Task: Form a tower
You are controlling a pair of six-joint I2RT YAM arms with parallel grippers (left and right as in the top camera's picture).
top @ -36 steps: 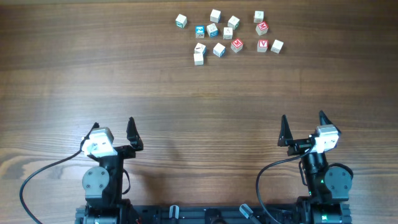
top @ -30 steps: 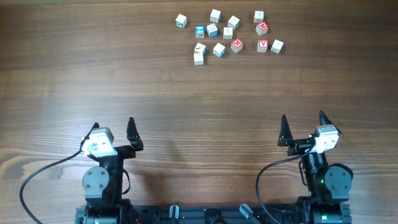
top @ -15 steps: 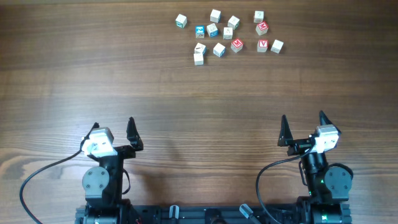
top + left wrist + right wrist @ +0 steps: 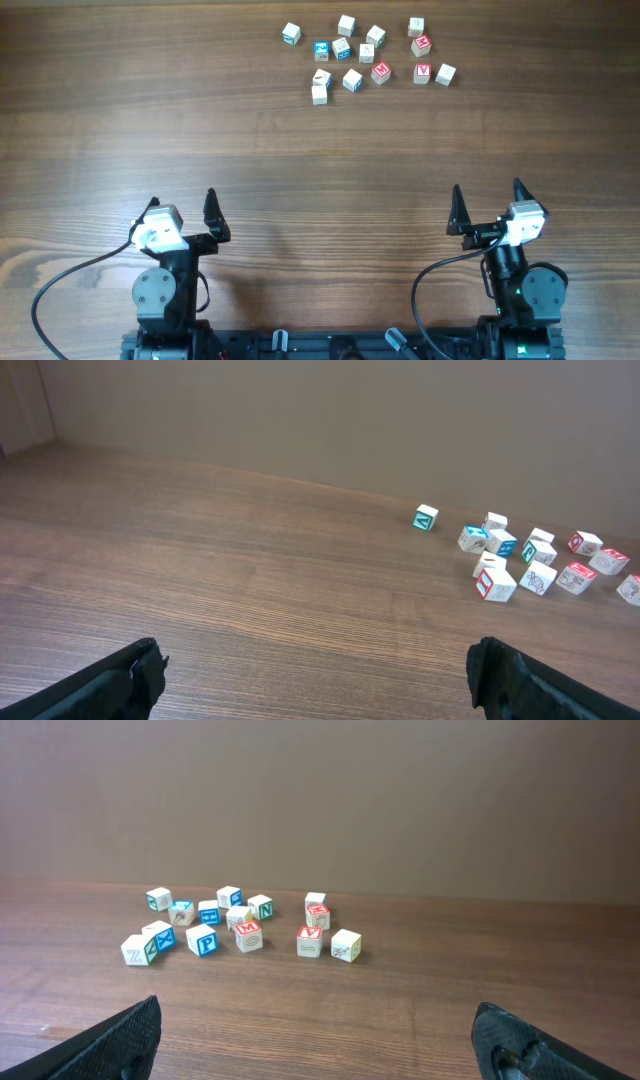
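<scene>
Two robot arms wait at the near edge of a wooden table (image 4: 300,170), the left gripper (image 4: 182,200) and the right gripper (image 4: 487,188) each with jaws spread wide and nothing between them. Both are well apart from the letter cubes (image 4: 367,50) they are meant to stack. The cubes lie in a loose cluster near the far edge, a little right of its middle. They seem scattered rather than arranged, turned every which way, with red, blue and green letters facing different sides.

No tower is clearly standing. The pair at the cluster's near-left corner (image 4: 319,94) sit touching, and whether one rides on the other cannot be told from any view.

The wide jaws and the fingers pointing toward the far edge suggest a ready stance, with the right wrist camera taking in the whole cluster before a first pick. The cluster's long axis runs along the far edge, left to right. The finished tower's axis would have to rise straight up from the table.
</scene>
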